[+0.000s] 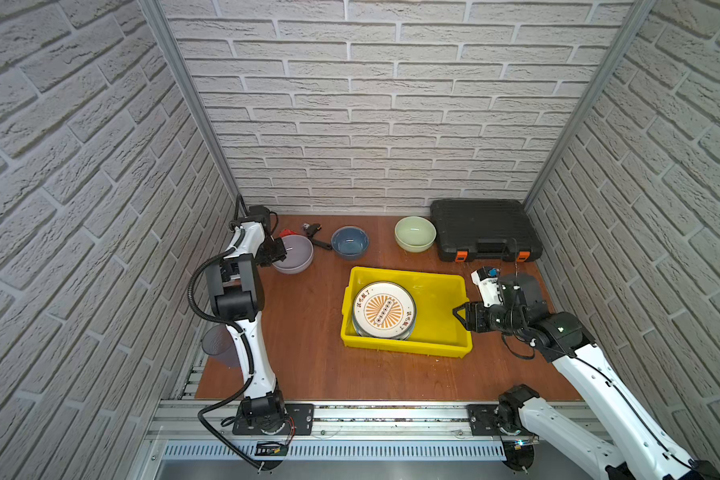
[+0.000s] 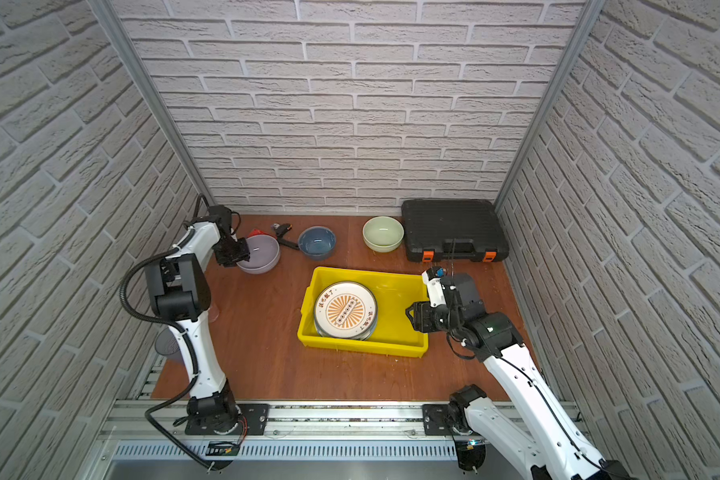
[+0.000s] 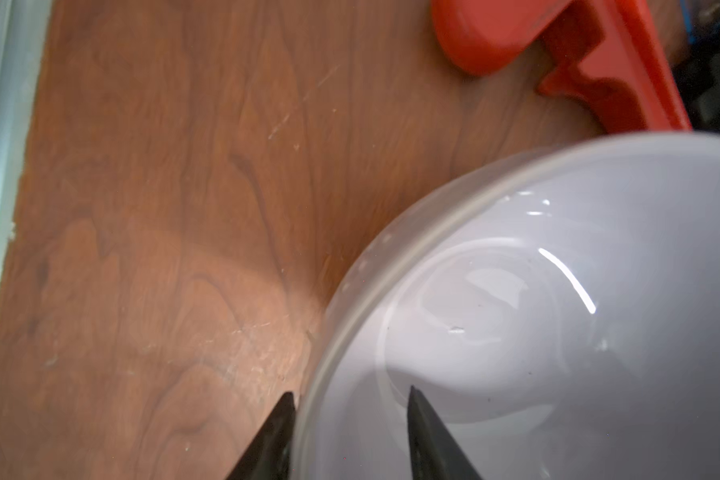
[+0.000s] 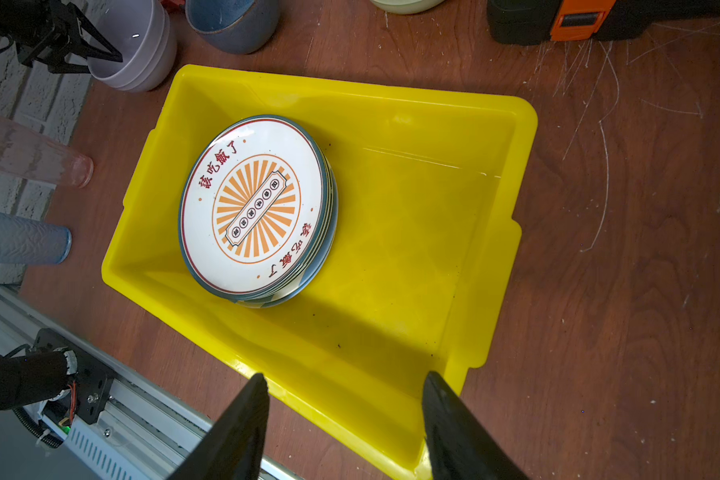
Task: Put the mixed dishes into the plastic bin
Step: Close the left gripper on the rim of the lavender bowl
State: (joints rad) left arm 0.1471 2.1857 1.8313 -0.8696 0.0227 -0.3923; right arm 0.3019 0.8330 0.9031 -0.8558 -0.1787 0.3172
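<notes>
Now left claw (image 3: 350, 392) straddles lilac bowl (image 3: 558, 332) rim, part-spread, grip unclear; right claw (image 4: 346, 376) spread, empty, above yellow bin (image 4: 350, 89) edge.

Left arm (image 1: 250, 357) and right arm (image 1: 599, 386): white tubes between chunky black joints. A black ribbed hose (image 1: 190, 291) trails behind the left tool (image 3: 350, 395); it and the right tool (image 4: 344, 378) have black pointed fingers (image 4: 233, 436).

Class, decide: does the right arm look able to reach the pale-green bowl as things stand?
Probably yes: the pale-green bowl stands beside the black case, nothing tall between it and the right gripper over the yellow bin.
</notes>
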